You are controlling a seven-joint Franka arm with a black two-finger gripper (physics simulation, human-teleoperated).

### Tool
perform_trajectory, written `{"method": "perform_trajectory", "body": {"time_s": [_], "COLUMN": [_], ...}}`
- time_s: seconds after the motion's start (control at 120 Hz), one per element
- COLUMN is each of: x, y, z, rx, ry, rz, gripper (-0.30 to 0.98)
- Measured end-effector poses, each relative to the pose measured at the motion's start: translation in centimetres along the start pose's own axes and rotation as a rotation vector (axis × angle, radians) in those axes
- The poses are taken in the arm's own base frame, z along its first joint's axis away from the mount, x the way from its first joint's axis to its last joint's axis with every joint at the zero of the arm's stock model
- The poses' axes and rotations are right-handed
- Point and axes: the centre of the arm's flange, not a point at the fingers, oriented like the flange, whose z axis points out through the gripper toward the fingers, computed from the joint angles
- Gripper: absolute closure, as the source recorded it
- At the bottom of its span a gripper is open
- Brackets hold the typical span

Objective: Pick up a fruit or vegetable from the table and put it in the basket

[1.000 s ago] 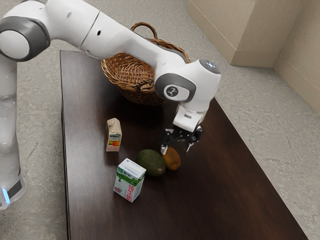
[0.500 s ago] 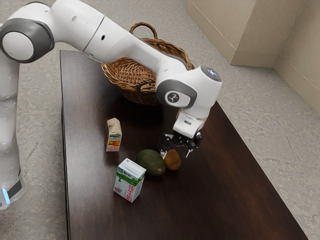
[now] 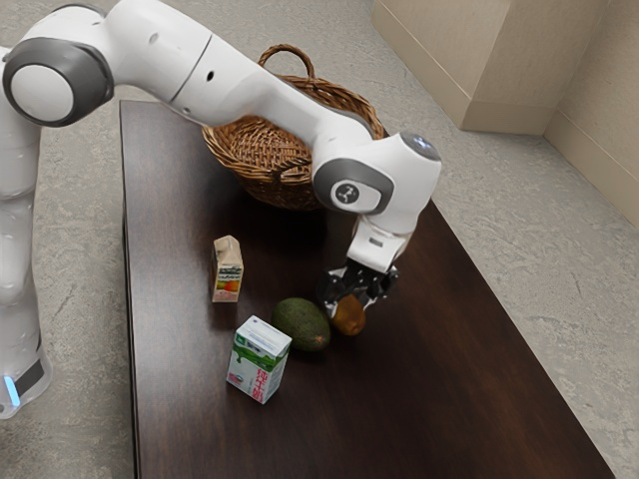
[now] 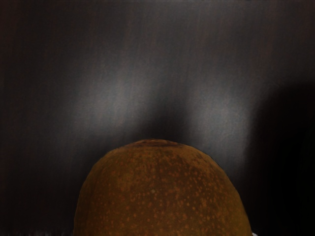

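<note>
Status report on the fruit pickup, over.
Tool at brown fruit, grip unconfirmed. Fruit outside basket. Avocado close alongside, might get nudged.

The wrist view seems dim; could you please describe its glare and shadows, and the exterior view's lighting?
Wrist view: dim, pale glare patches on the tabletop, near-black shadow beside the kiwi; exterior view: brighter, with soft shadow by the wicker basket.
</note>
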Motion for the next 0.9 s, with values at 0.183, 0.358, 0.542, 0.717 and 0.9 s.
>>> {"method": "perform_trajectory", "body": {"time_s": [0.183, 0.358, 0.542, 0.717, 0.9], "x": [3.7, 3.5, 1.9, -9.4, -22.4], "y": [-0.2, 2.6, 5.5, 2.4, 1.6], "z": [-12.9, -19.7, -23.0, -23.5, -26.1], "rx": [0.178, 0.24, 0.248, 0.215, 0.226], "ry": [0.077, 0.083, 0.055, 0.021, 0.009], "rz": [0.047, 0.044, 0.017, -0.207, -0.446], "gripper": [0.58, 0.58, 0.57, 0.58, 0.58]}}
